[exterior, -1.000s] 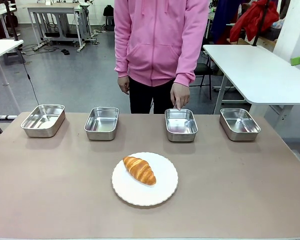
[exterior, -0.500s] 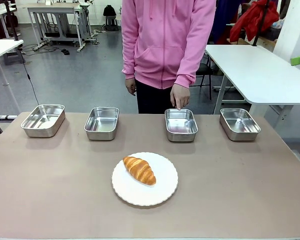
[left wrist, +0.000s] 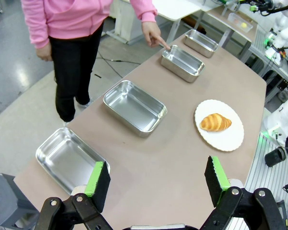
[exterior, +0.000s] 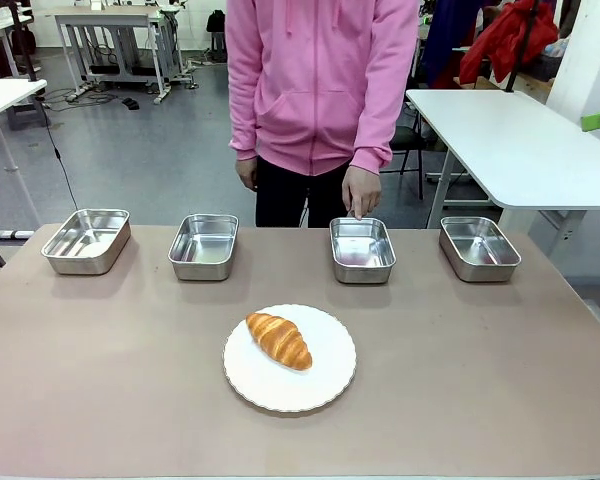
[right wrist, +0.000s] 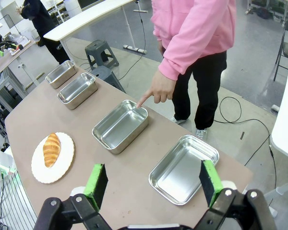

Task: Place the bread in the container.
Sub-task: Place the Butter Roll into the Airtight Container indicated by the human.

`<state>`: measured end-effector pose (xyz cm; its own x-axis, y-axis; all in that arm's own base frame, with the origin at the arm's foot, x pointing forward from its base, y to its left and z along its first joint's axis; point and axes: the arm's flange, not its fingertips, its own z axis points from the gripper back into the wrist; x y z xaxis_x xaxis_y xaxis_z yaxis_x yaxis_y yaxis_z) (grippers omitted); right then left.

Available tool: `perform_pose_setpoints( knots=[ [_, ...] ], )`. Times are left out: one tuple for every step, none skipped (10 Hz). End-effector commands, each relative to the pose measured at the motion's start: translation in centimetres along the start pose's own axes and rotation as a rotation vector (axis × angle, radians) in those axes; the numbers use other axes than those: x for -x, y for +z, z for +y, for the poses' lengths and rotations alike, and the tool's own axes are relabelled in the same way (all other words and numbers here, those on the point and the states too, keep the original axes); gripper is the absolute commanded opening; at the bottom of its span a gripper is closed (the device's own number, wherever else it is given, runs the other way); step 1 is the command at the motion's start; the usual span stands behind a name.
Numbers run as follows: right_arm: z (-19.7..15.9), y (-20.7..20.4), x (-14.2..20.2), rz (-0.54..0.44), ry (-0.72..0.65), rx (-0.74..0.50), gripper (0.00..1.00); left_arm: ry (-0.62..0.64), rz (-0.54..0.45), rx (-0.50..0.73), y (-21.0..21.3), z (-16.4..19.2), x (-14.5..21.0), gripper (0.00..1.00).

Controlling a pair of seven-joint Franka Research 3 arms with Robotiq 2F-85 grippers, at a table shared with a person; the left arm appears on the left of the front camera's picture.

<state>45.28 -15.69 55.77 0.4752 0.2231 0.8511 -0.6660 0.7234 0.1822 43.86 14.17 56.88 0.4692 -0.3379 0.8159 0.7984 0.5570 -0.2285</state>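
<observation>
Sitting on the white plate [exterior: 290, 358] mid-table, the croissant [exterior: 278, 339] lies diagonally, the person's finger [exterior: 356, 212] marking the third pan [exterior: 362, 249], roughly even between both wide-open, empty end effectors, left [left wrist: 156, 180] and right [right wrist: 153, 184].

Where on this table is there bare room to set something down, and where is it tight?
Wide bare table lies either side of the white plate holding the bread, and between plate and pans. Tightest is the far edge: four pans, with the person's hand pointing at the container.

A lab: white worktables [exterior: 520, 140]; floor cables [exterior: 60, 160]; other robot rigs [left wrist: 283, 28].
</observation>
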Motion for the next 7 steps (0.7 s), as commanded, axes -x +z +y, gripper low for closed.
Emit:
perform_pose_setpoints(
  knots=[
    [0.2, -0.1, 0.0, -0.010, 0.002, -0.006, 1.00, -0.005, -0.002, 0.000, 0.1, -0.1, -0.1, 1.00],
    [0.0, 0.0, 0.0, 0.000, 0.000, 0.000, 1.00, -0.005, -0.002, 0.000, 0.1, -0.1, -0.1, 1.00],
    [1.4, -1.0, -2.2, 0.018, 0.015, 0.040, 1.00, -0.005, -0.002, 0.000, 0.1, -0.1, -0.1, 1.00],
    [2.9, -2.0, -4.1, 0.038, 0.036, 0.043, 1.00, -0.005, -0.002, 0.000, 0.1, -0.1, -0.1, 1.00],
    [4.9, -3.4, -6.3, 0.071, 0.073, 0.038, 1.00, -0.005, -0.002, 0.000, 0.1, -0.1, -0.1, 1.00],
    [6.9, -5.5, -7.8, 0.120, 0.114, 0.021, 1.00, -0.005, -0.002, 0.000, 0.1, -0.1, -0.1, 1.00],
    [8.7, -8.2, -8.4, 0.184, 0.136, 0.012, 1.00, -0.005, -0.002, 0.000, 0.1, -0.1, -0.1, 1.00]
  ],
)
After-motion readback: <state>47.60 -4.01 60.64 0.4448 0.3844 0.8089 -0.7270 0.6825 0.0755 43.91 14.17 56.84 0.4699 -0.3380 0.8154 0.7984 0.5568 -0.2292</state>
